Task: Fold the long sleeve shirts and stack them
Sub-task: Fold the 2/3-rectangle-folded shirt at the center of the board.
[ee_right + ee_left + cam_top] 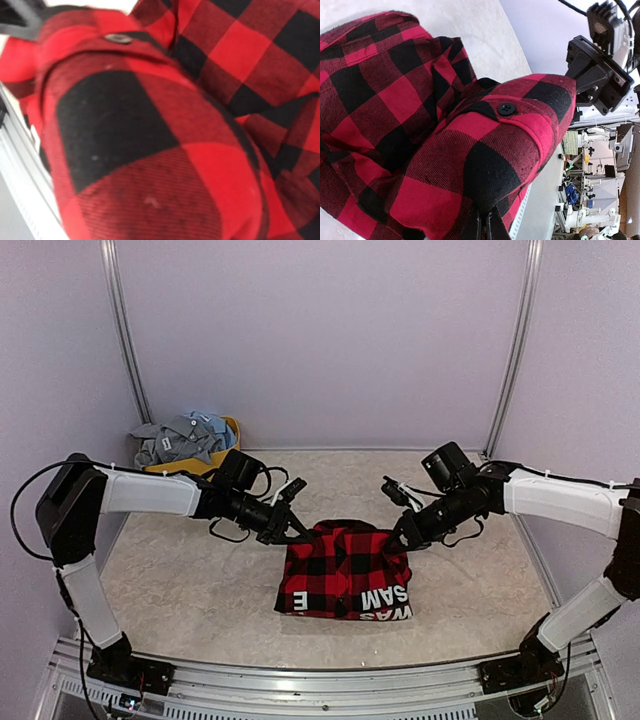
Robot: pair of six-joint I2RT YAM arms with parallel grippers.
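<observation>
The red-and-black check flannel shirt lies partly folded at the table's middle, with white lettering along its near edge. My left gripper holds its far left corner. In the left wrist view the fingers are pinched shut on the cloth, near a buttoned cuff. My right gripper is at the far right corner, and the cloth rises to it. In the right wrist view the shirt fills the frame and hides the fingers. Grey and pale blue shirts lie heaped at the back left.
The yellow tub holding the other shirts stands in the back left corner against the wall. The metal rail runs along the table's near edge. Purple walls close in the back and both sides.
</observation>
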